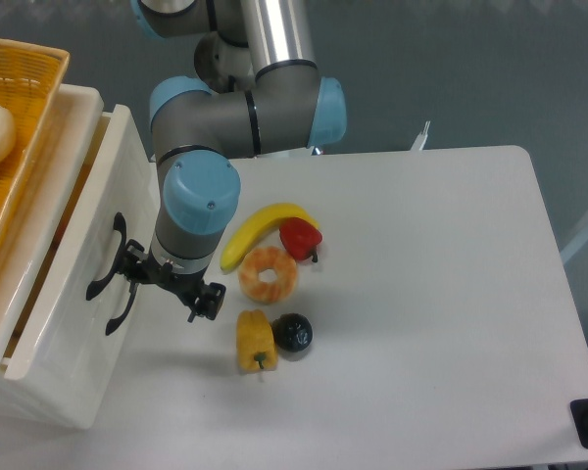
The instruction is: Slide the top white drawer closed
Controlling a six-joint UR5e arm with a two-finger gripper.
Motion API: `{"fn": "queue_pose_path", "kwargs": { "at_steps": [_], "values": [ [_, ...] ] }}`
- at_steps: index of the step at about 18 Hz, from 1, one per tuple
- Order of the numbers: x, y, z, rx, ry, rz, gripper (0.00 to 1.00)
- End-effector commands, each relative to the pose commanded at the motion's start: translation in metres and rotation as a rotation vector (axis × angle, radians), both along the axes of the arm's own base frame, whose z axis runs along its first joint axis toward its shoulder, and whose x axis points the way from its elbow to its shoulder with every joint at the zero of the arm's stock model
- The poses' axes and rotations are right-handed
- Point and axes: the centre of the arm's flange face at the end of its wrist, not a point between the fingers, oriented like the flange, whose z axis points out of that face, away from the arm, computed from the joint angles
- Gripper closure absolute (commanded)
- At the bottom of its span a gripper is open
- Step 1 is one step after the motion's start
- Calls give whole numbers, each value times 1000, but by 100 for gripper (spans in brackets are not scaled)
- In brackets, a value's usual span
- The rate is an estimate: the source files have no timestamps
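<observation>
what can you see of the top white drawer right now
The top white drawer looks like glossy white plastic, with a flat front carrying a curved black handle. It is nearly shut, leaving a narrow gap along its top edge. The gripper sits at the front by the handle; contact is unclear. An orange woven basket sits above it.
</observation>
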Motion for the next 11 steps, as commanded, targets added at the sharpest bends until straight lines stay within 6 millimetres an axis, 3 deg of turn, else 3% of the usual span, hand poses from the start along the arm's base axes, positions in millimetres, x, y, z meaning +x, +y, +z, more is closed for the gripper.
{"fn": "queue_pose_path", "kwargs": {
  "at_steps": [11],
  "values": [
    [-5,0,4,16,11,-29,0]
  ]
}}
